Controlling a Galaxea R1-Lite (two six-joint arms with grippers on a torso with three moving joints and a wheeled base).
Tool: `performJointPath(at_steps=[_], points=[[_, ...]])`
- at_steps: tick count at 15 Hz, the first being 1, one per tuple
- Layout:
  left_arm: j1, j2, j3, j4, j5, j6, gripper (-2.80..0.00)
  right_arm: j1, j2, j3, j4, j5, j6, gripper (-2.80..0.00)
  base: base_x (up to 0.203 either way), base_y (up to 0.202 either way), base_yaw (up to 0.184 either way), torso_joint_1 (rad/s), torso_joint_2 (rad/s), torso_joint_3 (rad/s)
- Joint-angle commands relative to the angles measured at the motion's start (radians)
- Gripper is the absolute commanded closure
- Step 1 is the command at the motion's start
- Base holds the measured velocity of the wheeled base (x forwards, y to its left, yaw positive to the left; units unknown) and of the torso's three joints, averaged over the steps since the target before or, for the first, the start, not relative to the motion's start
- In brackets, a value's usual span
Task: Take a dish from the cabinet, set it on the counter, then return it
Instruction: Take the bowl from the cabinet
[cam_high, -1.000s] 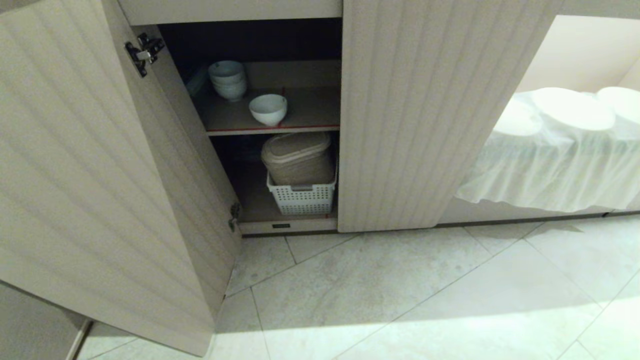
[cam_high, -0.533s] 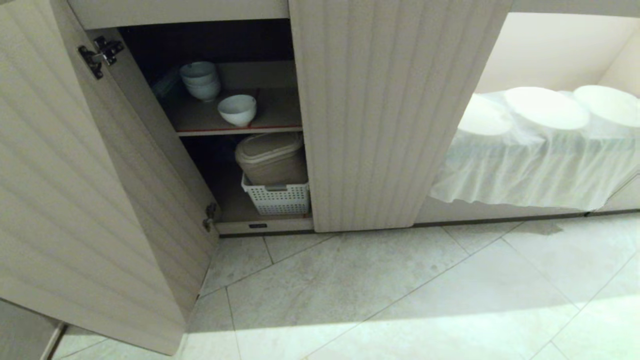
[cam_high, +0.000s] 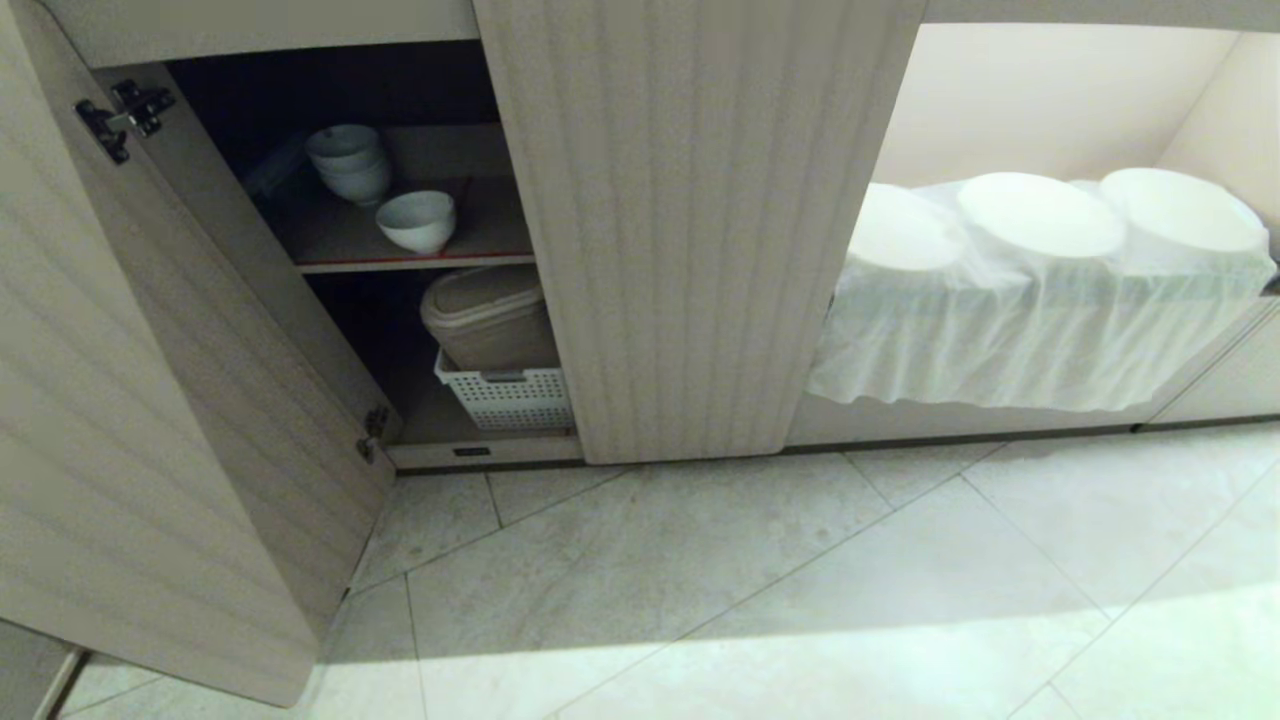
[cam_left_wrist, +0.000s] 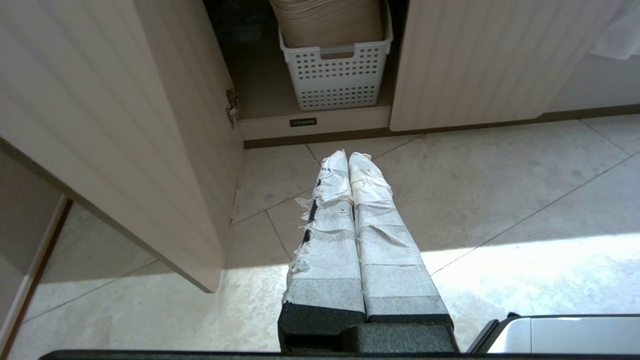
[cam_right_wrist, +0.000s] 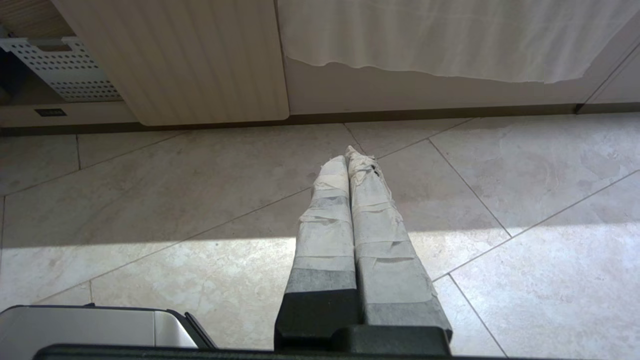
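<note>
A single white dish (cam_high: 417, 221) sits on the upper shelf of the open cabinet (cam_high: 690, 250), just in front of a stack of white bowls (cam_high: 347, 160). The shelf has a red front strip. The cabinet's left door (cam_high: 130, 420) stands wide open; its right door is closed. The counter is out of view. My left gripper (cam_left_wrist: 348, 156) is shut and empty, hanging low over the floor tiles in front of the cabinet's base. My right gripper (cam_right_wrist: 347, 153) is also shut and empty above the tiles, further right. Neither arm appears in the head view.
On the bottom shelf a white perforated basket (cam_high: 508, 397) holds a beige lidded bin (cam_high: 488, 318). To the right, an open niche has white round things under a sheer white cloth (cam_high: 1020, 320). The floor is pale tile (cam_high: 760, 580).
The whole head view has shifted left, so the camera has moved to the right along the cabinet. The dish and bowls stay put on the shelf.
</note>
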Motion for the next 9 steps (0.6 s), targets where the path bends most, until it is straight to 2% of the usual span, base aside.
performJointPath(at_steps=[1,9], points=[[0.0,0.0,0.0,-0.001,0.0,0.0,0.0,0.0,0.0,0.0,-0.001,0.0,-0.001,0.0,0.0,0.0,0.0,0.0,0.0,0.0],[0.0,0.0,0.0,0.0,0.0,0.001,0.0,0.0,0.0,0.0,-0.001,0.0,-0.001,0.0,0.0,0.0,0.0,0.0,0.0,0.0]])
